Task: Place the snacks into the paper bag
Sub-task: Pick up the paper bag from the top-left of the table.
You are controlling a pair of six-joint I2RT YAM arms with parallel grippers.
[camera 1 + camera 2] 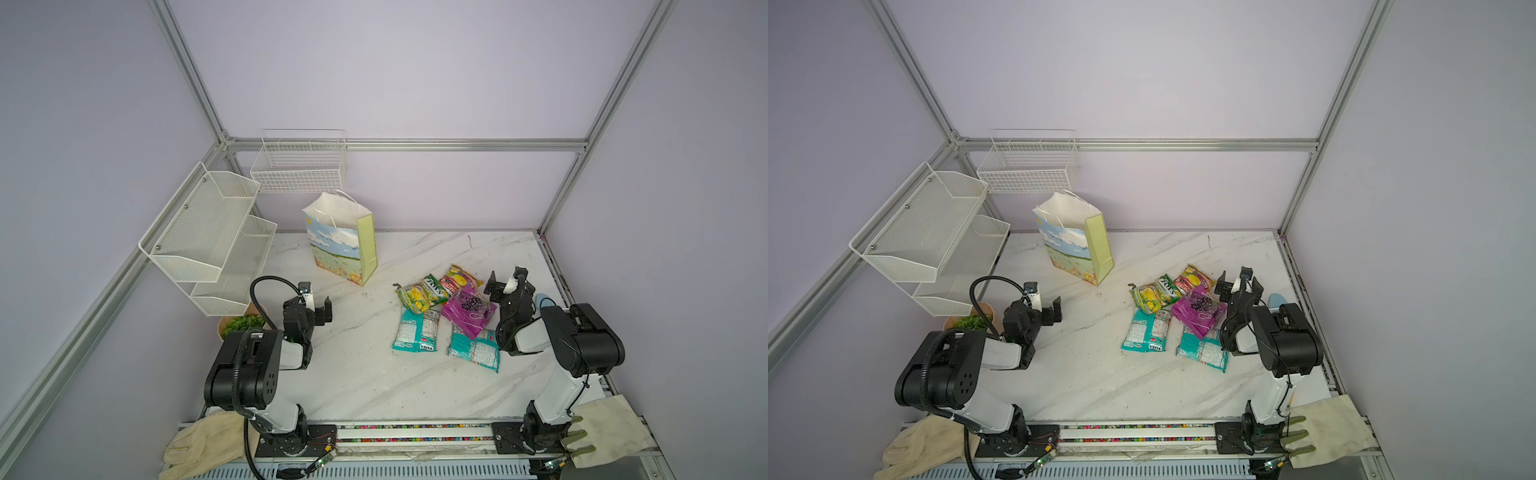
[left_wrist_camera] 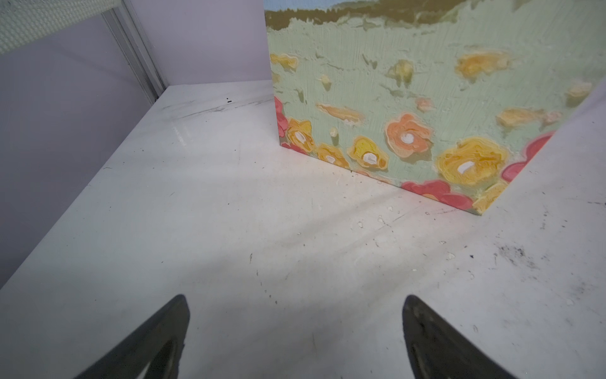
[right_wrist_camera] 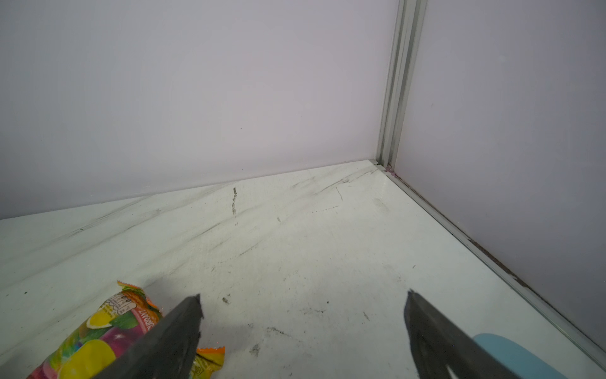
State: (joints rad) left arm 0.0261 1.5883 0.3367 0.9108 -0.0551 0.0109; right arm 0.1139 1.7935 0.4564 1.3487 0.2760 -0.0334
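Observation:
The paper bag (image 1: 340,243) (image 1: 1073,245) stands upright and open at the back left of the marble table, and its meadow face (image 2: 426,98) shows in the upper right of the left wrist view. The snacks lie flat in a cluster at the right: a green-yellow packet (image 1: 419,296), an orange-pink one (image 1: 459,280) (image 3: 98,331), a magenta one (image 1: 467,311) and two teal-white ones (image 1: 417,332) (image 1: 476,349). My left gripper (image 1: 318,302) (image 2: 295,302) is open and empty, in front of the bag. My right gripper (image 1: 509,283) (image 3: 303,297) is open and empty, just right of the orange-pink packet.
A white wire basket (image 1: 299,166) and a two-tier mesh shelf (image 1: 208,232) hang at the back left. A potted plant (image 1: 241,324) sits behind the left arm. A pale blue object (image 1: 544,300) lies beside the right arm. Gloves (image 1: 199,440) (image 1: 611,428) lie at the front corners.

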